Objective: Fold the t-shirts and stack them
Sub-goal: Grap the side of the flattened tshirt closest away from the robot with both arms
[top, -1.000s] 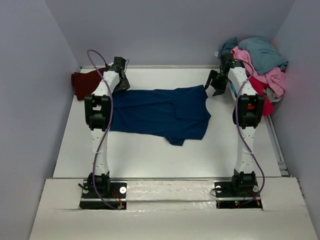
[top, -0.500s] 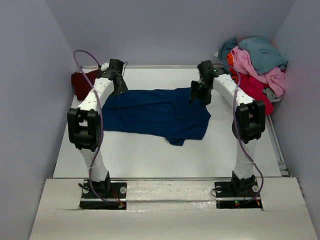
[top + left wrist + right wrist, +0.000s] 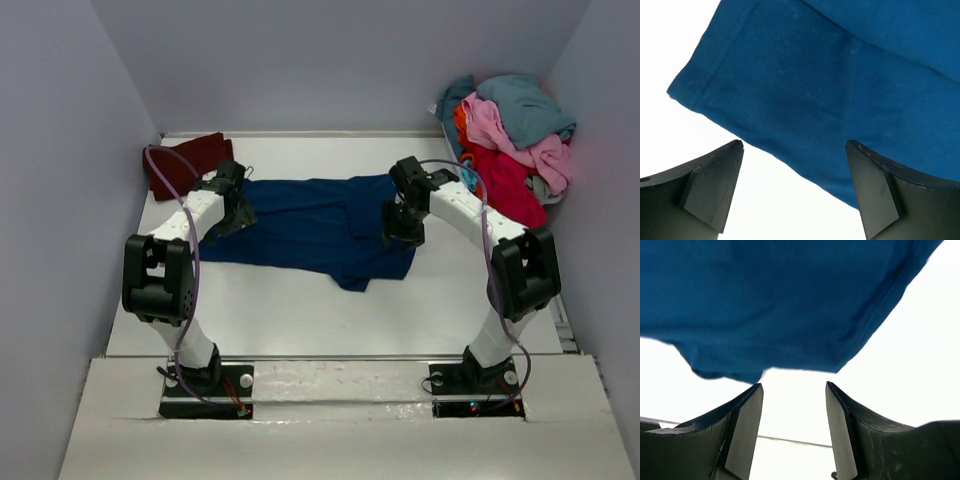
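A navy blue t-shirt (image 3: 315,222) lies spread across the middle of the white table (image 3: 300,310), partly folded with rumpled edges. My left gripper (image 3: 236,207) hovers over the shirt's left end. In the left wrist view that gripper (image 3: 795,146) is wide open, and the shirt's hem (image 3: 805,100) runs between its fingertips. My right gripper (image 3: 400,224) sits over the shirt's right edge. Seen from the right wrist, this gripper (image 3: 794,386) is open over bare table, with the blue cloth (image 3: 780,305) just beyond its tips. A dark maroon t-shirt (image 3: 185,161) lies at the far left.
A heap of teal, pink, red and orange t-shirts (image 3: 510,130) is piled at the far right corner. Grey walls close in the table on the left, back and right. A raised ledge (image 3: 330,375) carries both arm bases at the near edge.
Both arms have drawn back from the far edge toward the near side. The left one has uncovered the maroon shirt. The right one has swung left onto the blue shirt's right edge.
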You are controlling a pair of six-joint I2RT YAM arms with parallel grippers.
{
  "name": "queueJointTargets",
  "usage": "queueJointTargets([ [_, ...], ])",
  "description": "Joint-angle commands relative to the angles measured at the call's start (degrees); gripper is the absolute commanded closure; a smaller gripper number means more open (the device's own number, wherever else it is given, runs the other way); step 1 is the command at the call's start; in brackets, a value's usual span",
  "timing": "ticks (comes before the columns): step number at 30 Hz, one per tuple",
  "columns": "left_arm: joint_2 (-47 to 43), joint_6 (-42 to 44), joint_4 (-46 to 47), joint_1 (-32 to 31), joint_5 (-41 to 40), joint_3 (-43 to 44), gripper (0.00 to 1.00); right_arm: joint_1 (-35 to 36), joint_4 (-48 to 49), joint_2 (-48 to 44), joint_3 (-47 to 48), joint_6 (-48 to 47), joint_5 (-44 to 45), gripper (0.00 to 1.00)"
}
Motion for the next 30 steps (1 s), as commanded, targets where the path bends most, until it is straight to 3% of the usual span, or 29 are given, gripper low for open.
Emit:
queueJointTargets([
  [1,-4.06,-2.05,2.35,-0.17,-0.61,-2.36,0.05,4.58,2.19,-2.16,-3.88,0.03,-2.27,0.42],
  [9,-3.53,-1.70,2.18,-0.17,-1.49,-1.48,0.05,13.20,4.92,-0.84,-7.48,3.72,-5.53,0.43],
  [25,-3.09,-0.21,3.32,-0.17,-1.14,-1.13,0.05,17.33,12.82,2.24,-15.74,7.50,-9.31,0.45],
  [30,-3.44,0.14,3.76,-0.17,-0.52,-1.48,0.05,18.39,15.03,4.96,-14.17,8.91,-7.82,0.47],
])
